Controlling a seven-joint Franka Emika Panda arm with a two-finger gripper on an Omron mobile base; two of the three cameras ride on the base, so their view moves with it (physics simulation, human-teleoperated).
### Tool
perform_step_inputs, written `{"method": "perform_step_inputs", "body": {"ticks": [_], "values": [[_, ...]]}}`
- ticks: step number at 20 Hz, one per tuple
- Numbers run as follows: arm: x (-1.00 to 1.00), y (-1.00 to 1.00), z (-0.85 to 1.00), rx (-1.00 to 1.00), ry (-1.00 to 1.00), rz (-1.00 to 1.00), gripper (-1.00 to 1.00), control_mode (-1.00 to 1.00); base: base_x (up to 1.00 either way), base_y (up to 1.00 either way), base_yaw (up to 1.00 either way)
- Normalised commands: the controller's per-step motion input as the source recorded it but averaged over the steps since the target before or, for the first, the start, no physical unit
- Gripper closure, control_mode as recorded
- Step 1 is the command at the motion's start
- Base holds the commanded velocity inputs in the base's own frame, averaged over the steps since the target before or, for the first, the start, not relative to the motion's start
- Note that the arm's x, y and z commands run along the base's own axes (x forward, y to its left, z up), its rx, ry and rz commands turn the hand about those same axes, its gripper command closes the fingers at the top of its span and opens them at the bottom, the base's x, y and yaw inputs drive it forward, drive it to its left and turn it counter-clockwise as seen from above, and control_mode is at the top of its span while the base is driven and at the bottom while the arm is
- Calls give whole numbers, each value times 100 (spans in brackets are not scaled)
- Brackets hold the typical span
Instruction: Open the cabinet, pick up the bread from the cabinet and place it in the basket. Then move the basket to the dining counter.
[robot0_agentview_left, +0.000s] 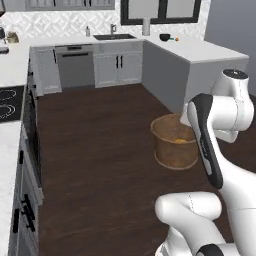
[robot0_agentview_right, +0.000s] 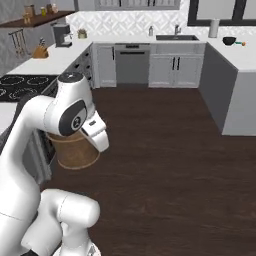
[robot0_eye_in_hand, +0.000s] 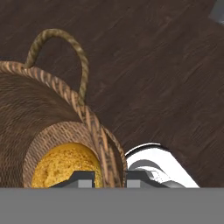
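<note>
The end effector (robot0_eye_in_hand: 109, 177) is clenched on the rim of the basket (robot0_agentview_left: 172, 145): in the hand view one finger tip (robot0_eye_in_hand: 81, 178) stands inside the woven wall and the other outside it, with the rim pressed between them. The basket is round, brown and woven. In the left base view it is seen over the dark wooden floor (robot0_agentview_left: 100, 150), and the white arm covers its right side. Whether the basket rests on the floor or is lifted above it, I cannot tell.

The bread (robot0_eye_in_hand: 65, 166), a golden yellow lump, lies inside the basket at the bottom, just beside the inner finger tip. In the left base view a small part of it shows through the open top of the basket. A curved rope handle (robot0_eye_in_hand: 59, 52) rises from the basket rim on the side away from the end effector.

The dining counter (robot0_agentview_left: 200, 62), with a white top and plain grey side panels, stands well apart from the basket, behind it. A dark bowl (robot0_agentview_left: 164, 37) sits on this table at its far end.
</note>
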Motion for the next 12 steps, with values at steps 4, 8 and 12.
{"method": "perform_step_inputs", "body": {"ticks": [4, 8, 12], "values": [[0, 0, 0, 0, 0, 0, 100, 100, 8, -71, -58], [0, 0, 0, 0, 0, 0, 100, 100, 25, -70, -7], [0, 0, 0, 0, 0, 0, 100, 100, 49, -79, 1]]}}
